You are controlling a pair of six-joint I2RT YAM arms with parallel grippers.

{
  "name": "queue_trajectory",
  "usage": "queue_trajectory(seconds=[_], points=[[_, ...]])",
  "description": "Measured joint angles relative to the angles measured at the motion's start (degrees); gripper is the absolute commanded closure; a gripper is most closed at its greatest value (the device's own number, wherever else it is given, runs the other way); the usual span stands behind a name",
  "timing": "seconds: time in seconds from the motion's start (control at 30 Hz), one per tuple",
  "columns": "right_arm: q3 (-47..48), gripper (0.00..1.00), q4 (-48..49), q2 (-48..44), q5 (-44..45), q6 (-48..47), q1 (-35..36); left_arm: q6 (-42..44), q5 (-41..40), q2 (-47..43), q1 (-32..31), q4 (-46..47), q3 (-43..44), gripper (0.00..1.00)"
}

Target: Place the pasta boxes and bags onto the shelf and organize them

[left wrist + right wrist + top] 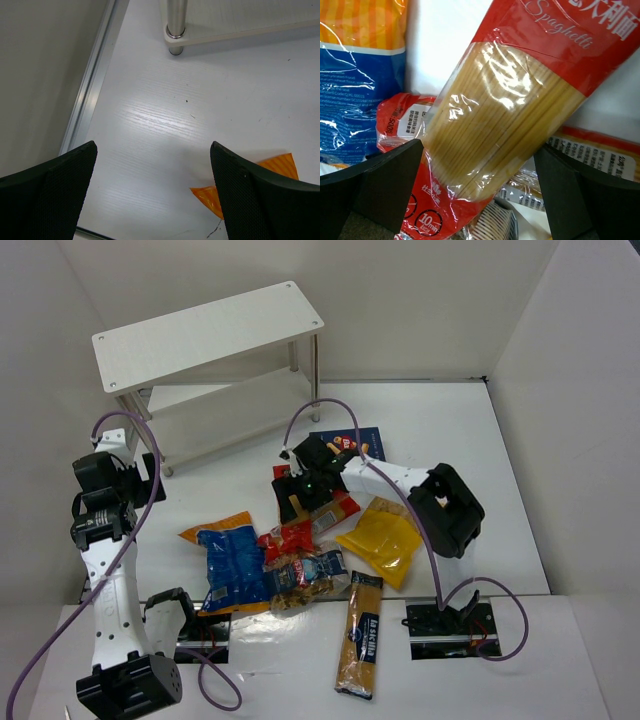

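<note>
The white two-tier shelf (210, 335) stands at the back left with nothing on it. The packages lie in a heap mid-table: a blue-orange bag (232, 560), a clear-brown bag (300, 575), a yellow bag (383, 537), a dark blue box (365, 440) and a blue-labelled spaghetti pack (360, 635). My right gripper (300, 490) is open, its jaws straddling the red-and-clear spaghetti pack (510, 100). My left gripper (150, 475) is open and empty above bare table beside the shelf's front post (176, 20), with the blue-orange bag's orange corner (207, 195) by its right finger.
White walls enclose the table on the left, back and right; a metal rail (90, 95) runs along the left wall. Purple cables loop over both arms. A second red-and-clear pasta pack lies under the spaghetti pack, next to the blue-orange bag (355, 75).
</note>
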Motion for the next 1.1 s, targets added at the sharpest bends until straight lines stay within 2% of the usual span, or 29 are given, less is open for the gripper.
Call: queue_trajectory(seconds=[0.43,0.47,0.5,0.53,0.57,0.6,0.63,0.83,0.97,1.1], points=[[1.11,0.03,3.43,4.02,-4.15,0.07,-0.50,0.02,0.02,0.00,0.00,0.02,0.00,0.01],[1.25,0.10,3.93,4.39,-4.15,0.07,-0.37,0.02,0.02,0.00,0.00,0.02,0.00,0.01],[1.36,0.22,4.28,4.76,-3.85,0.04,-0.13,0.02,0.02,0.00,0.00,0.02,0.00,0.01],[1.57,0.58,4.52,5.18,-3.41,-0.22,0.17,0.02,0.02,0.00,0.00,0.02,0.00,0.01],[1.84,0.79,4.87,5.79,-3.08,0.02,0.57,0.02,0.02,0.00,0.00,0.02,0.00,0.01],[2.29,0.96,5.05,6.19,-2.89,1.44,0.92,0.02,0.02,0.00,0.00,0.02,0.00,0.01],[3.13,1.00,5.25,6.43,-3.15,3.17,1.11,0.00,0.02,0.00,0.00,0.02,0.00,0.01],[7.87,1.00,4.04,8.02,-2.49,-3.30,5.46,0.04,0.09,0.00,0.00,0.02,0.00,0.01],[10.75,1.00,-2.47,7.85,-6.99,-7.85,3.26,0.09,0.70,-0.02,0.00,0.02,0.00,0.01],[11.63,1.00,-8.74,5.07,-13.60,-11.58,-3.13,0.11,1.62,-0.44,0.02,0.02,0.00,0.01]])
